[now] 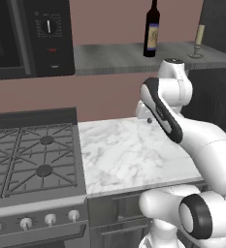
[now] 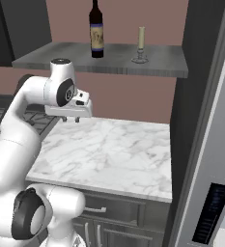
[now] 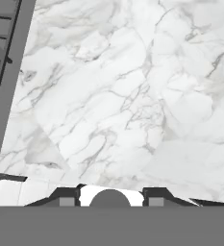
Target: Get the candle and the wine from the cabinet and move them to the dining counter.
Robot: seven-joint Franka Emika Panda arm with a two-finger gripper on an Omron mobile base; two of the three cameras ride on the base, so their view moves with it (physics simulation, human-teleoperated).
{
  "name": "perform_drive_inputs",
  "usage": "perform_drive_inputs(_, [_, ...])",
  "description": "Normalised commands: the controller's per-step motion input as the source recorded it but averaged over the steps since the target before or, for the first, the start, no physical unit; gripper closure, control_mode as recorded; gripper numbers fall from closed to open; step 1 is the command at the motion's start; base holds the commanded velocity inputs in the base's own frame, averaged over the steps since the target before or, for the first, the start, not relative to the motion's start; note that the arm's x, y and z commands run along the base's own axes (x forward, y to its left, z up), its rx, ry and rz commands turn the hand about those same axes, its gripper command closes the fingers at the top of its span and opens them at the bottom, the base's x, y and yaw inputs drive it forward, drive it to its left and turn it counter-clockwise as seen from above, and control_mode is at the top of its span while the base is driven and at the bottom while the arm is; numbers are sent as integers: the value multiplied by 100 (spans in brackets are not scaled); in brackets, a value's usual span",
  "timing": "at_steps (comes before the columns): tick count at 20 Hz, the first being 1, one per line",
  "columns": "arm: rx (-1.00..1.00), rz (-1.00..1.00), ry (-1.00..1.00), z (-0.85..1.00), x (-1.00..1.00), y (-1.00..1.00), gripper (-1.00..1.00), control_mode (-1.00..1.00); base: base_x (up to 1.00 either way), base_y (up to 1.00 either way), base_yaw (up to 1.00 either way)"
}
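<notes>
The wine [image 1: 152,29] [image 2: 96,31], a tall dark bottle with a cream-gold label, stands upright on the grey cabinet shelf [image 1: 114,57] [image 2: 61,58]. To its right on the same shelf stands the candle [image 1: 199,41] [image 2: 141,41], short and cream in a small metal holder. My gripper [image 1: 146,118] [image 2: 71,118] [image 3: 111,197] hangs below the shelf's front edge, pointing down at the marble top. Its fingers are apart with nothing between them. It is well below both objects and left of the candle. The dining counter is out of view.
A small marble top [image 1: 129,150] [image 2: 109,154] lies under the gripper, with the gas stove [image 1: 32,155] adjoining on its left. A black microwave [image 1: 32,34] hangs at the upper left. A tall dark panel [image 2: 201,72] and a grey appliance [image 2: 215,193] wall in the right side.
</notes>
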Motion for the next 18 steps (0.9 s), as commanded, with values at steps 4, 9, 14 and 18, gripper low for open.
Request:
perform_drive_inputs(4, [0, 0, -10, 11, -8, 0, -100, -100, 0, 0, 0])
perform_drive_inputs(9, [-1, 0, -23, 41, -22, 0, -100, -100, 0, 0, 0])
perform_drive_inputs(14, [-3, -1, -27, 57, -33, 0, -100, -100, 0, 0, 0])
perform_drive_inputs(18, [-3, -4, -23, 67, -38, 0, -100, -100, 0, 0, 0])
